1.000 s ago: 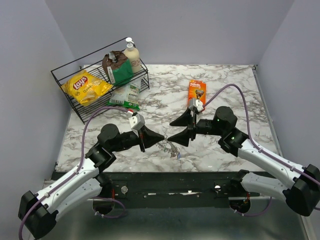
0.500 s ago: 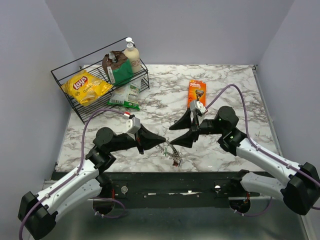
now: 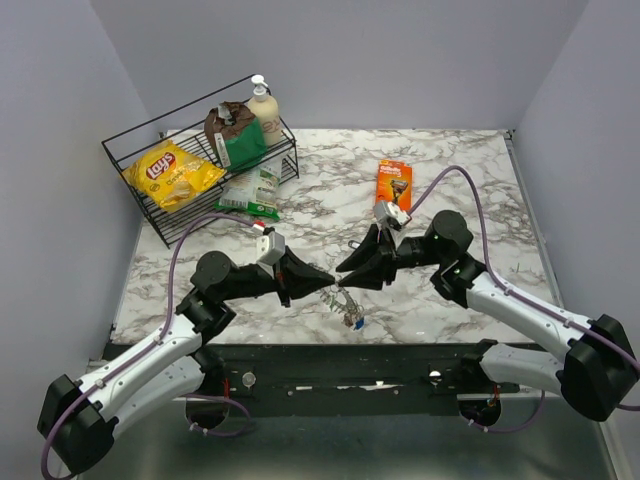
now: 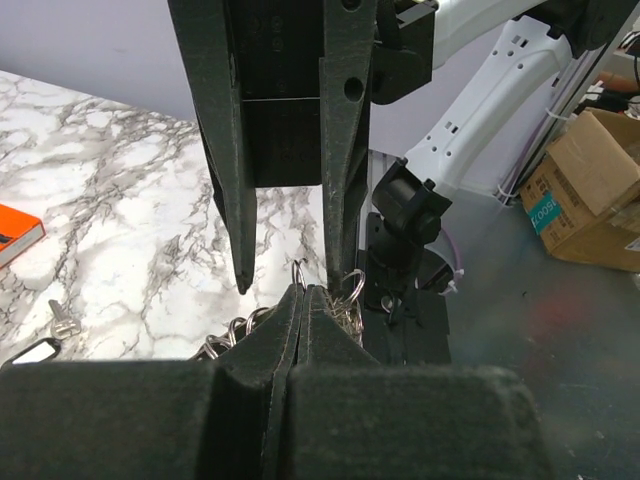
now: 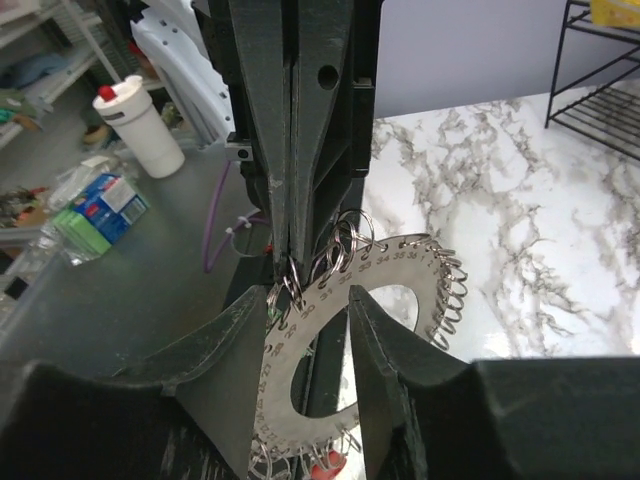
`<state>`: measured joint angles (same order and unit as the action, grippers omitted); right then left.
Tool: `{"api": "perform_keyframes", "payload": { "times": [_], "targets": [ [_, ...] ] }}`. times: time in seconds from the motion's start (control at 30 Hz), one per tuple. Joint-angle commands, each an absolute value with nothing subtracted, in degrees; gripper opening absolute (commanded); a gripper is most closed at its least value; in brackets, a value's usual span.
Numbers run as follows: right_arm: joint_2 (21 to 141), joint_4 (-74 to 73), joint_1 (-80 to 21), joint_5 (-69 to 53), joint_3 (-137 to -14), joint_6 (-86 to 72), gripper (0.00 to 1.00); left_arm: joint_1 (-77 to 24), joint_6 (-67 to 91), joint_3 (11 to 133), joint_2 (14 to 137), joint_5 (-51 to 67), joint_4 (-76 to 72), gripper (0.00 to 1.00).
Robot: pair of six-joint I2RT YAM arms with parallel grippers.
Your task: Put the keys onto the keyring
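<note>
The keyring [image 3: 340,298] is a flat silver plate with numbers and many small split rings. It hangs above the marble between both grippers. My left gripper [image 3: 322,283] is shut, pinching one small ring [image 5: 294,276] at the plate's rim. Only ring loops [image 4: 351,289] show past its shut tips [image 4: 305,292]. My right gripper [image 5: 307,292] stands partly open, with one finger [image 5: 232,365] outside the plate's band [image 5: 322,300] and the other finger [image 5: 388,355] at its hole. I cannot see whether they press on it. A blue key [image 3: 357,322] and a red key head [image 5: 326,466] dangle below.
A wire basket [image 3: 120,150] at the back left holds a chips bag [image 3: 172,172], a brown bag [image 3: 232,130] and a bottle [image 3: 264,110]. A green-white pack [image 3: 248,192] lies beside it. An orange razor pack [image 3: 393,185] lies behind the right arm. A small silver key [image 4: 62,320] lies on the marble.
The left gripper has lifted the keyring a little higher. The right gripper has moved in onto it, and its jaws have narrowed a good deal.
</note>
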<state>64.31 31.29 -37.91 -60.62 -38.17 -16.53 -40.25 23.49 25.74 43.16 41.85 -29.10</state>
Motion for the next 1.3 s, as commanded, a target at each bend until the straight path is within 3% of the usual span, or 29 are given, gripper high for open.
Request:
{"api": "perform_keyframes", "payload": {
  "times": [0.0, 0.03, 0.1, 0.13, 0.33, 0.47, 0.63, 1.27],
  "targets": [
    [65.7, 35.3, -37.9, -63.2, -39.6, -18.9, 0.36, -40.7, 24.3, 27.9, 43.2, 43.5, -33.4, 0.00],
    [65.8, 35.3, -37.8, -63.4, -39.7, -18.9, 0.26, -40.6, 24.3, 27.9, 43.2, 43.4, -33.4, 0.00],
    [66.1, 35.2, -37.8, -63.8, -40.1, -19.1, 0.15, -40.6, 24.1, 28.0, 43.2, 43.2, -32.9, 0.00],
    [66.2, 34.9, -37.8, -63.9, -40.1, -18.9, 0.01, -40.6, 23.9, 28.1, 43.2, 43.2, -32.7, 0.00],
    [65.7, 32.8, -37.8, -63.0, -40.4, -17.7, 0.01, -40.6, 21.6, 30.2, 43.6, 41.6, -26.3, 0.01],
    [65.2, 29.5, -37.7, -62.1, -41.4, -15.7, 0.01, -40.7, 17.9, 33.3, 44.2, 39.4, -17.8, 0.23],
    [65.3, 27.0, -37.8, -61.8, -42.4, -14.3, 0.00, -40.6, 13.5, 37.5, 46.0, 38.4, -7.6, 0.33],
    [65.6, 24.7, -37.8, -61.3, -42.9, -12.9, 0.01, -40.7, 4.0, 43.8, 47.8, 38.4, 8.2, 0.33]
  ]
}}
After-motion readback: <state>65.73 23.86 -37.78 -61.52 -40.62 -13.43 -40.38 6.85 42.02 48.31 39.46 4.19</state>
